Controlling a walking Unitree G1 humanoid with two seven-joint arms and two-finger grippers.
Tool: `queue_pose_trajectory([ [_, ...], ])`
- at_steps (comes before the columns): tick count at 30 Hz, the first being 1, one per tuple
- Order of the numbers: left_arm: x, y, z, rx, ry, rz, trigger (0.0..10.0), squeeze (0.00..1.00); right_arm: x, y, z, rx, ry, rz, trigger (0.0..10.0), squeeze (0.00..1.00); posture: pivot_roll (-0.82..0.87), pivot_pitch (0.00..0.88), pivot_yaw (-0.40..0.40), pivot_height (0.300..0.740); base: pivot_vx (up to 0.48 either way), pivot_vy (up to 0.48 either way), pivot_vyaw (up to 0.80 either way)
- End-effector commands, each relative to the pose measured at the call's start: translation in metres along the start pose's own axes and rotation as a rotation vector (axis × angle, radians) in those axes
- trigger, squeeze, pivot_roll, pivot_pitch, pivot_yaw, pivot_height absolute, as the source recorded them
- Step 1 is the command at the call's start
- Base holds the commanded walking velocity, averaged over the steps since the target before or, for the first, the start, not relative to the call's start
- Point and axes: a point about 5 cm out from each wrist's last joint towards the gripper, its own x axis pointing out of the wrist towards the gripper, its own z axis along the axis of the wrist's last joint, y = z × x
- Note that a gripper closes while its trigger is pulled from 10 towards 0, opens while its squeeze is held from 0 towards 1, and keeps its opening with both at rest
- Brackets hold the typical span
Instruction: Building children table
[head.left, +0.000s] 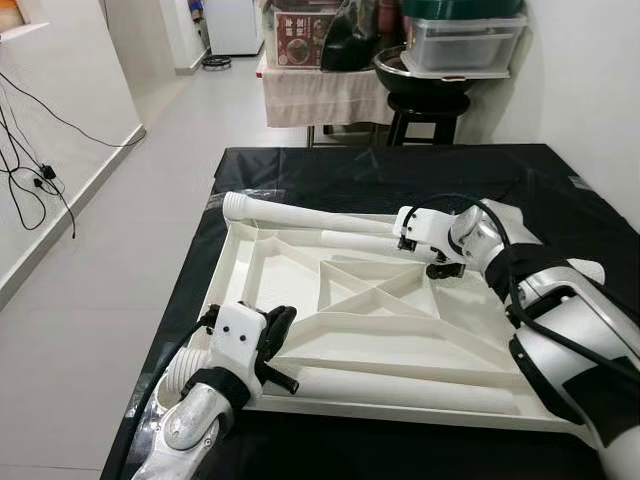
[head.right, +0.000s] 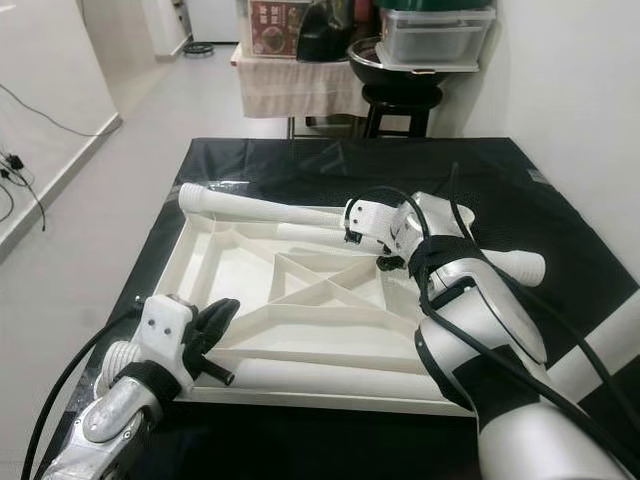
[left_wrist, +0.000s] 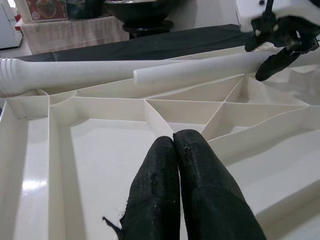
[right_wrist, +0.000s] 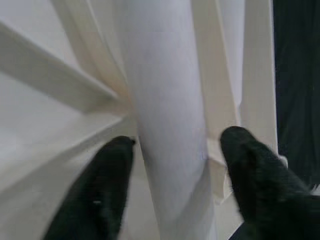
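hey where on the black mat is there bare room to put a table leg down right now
Bare black mat lies beyond the upturned white tabletop, up to the far edge, and along its right side past the right gripper. Crowded: the tabletop's far edge, where two legs lie and the right gripper straddles one; the near-left corner holds the left gripper.
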Motion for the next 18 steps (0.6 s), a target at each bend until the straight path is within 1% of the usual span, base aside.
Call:
queue_pose_trajectory([
  [1,-0.006,-0.001,-0.017,-0.018,0.101,0.012,10.0,0.0,0.0,0.0,0.002,-0.027,0.01,-0.007,0.0,0.0,-0.04,0.1,-0.019,0.74,0.0,0.0,0.0],
  [6,-0.007,-0.002,-0.017,-0.025,0.103,0.011,10.0,0.0,0.001,0.002,0.002,-0.046,0.014,-0.004,0.0,0.0,-0.04,0.103,-0.021,0.74,0.0,0.0,0.0],
  [11,-0.008,-0.003,-0.017,-0.031,0.105,0.011,10.0,0.0,0.001,0.002,0.009,-0.049,-0.026,-0.019,0.0,0.0,-0.04,0.105,-0.02,0.74,0.0,0.0,0.0],
  [13,-0.009,-0.003,-0.017,-0.031,0.106,0.011,10.0,0.0,-0.001,0.0,0.022,-0.085,-0.083,-0.056,0.0,0.0,-0.04,0.108,-0.019,0.74,0.0,0.0,0.0],
  [14,-0.009,-0.003,-0.017,-0.031,0.106,0.011,10.0,0.0,-0.001,0.0,0.022,-0.085,-0.083,-0.056,0.0,0.0,-0.04,0.108,-0.019,0.74,0.0,0.0,0.0],
  [17,-0.009,-0.003,-0.016,-0.03,0.108,0.013,10.0,0.0,-0.005,-0.002,0.038,-0.176,-0.119,-0.094,0.0,0.0,-0.04,0.111,-0.016,0.74,0.0,0.0,0.0],
  [18,-0.009,-0.003,-0.016,-0.03,0.108,0.013,10.0,0.0,-0.005,-0.002,0.038,-0.176,-0.119,-0.094,0.0,0.0,-0.04,0.111,-0.016,0.74,0.0,0.0,0.0],
])
